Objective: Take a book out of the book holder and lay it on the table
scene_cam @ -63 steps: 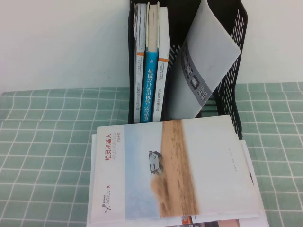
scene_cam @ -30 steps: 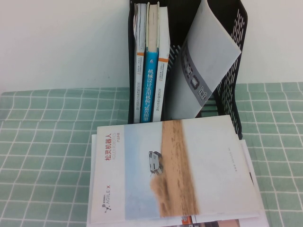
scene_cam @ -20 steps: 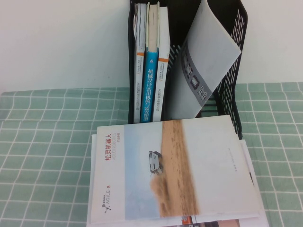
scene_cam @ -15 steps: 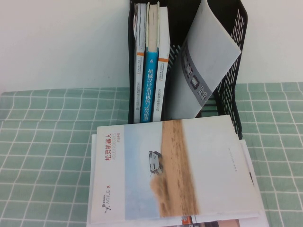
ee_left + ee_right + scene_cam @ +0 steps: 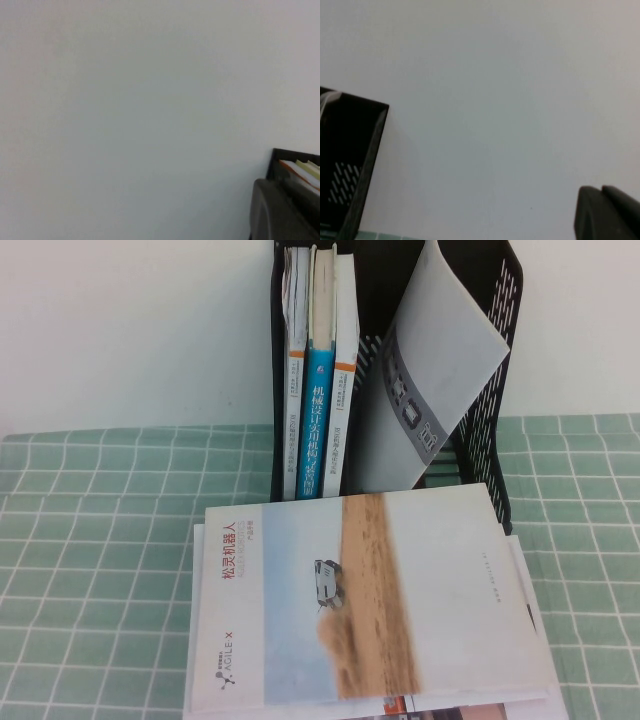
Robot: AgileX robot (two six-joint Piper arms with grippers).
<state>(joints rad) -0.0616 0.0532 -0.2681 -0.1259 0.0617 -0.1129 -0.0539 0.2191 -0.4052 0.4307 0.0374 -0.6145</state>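
Note:
The book (image 5: 370,600), pale blue-white with a tan stripe, a small white vehicle and a red title, lies flat on the table (image 5: 100,540) in front of the book holder (image 5: 495,440), on top of other white books. Neither gripper shows in the high view. My left gripper (image 5: 280,210) shows only as a dark shape in the left wrist view, raised beside the holder's top edge (image 5: 295,155), facing the wall. My right gripper (image 5: 602,192) is shut and empty, raised off to the side of the holder (image 5: 350,150).
In the holder's left compartment stand a thick blue-spined book (image 5: 318,410) and white books with orange-banded spines (image 5: 345,420). A grey-white booklet (image 5: 440,370) leans across the right compartments. More white books (image 5: 530,590) stick out under the flat book. A white wall stands behind.

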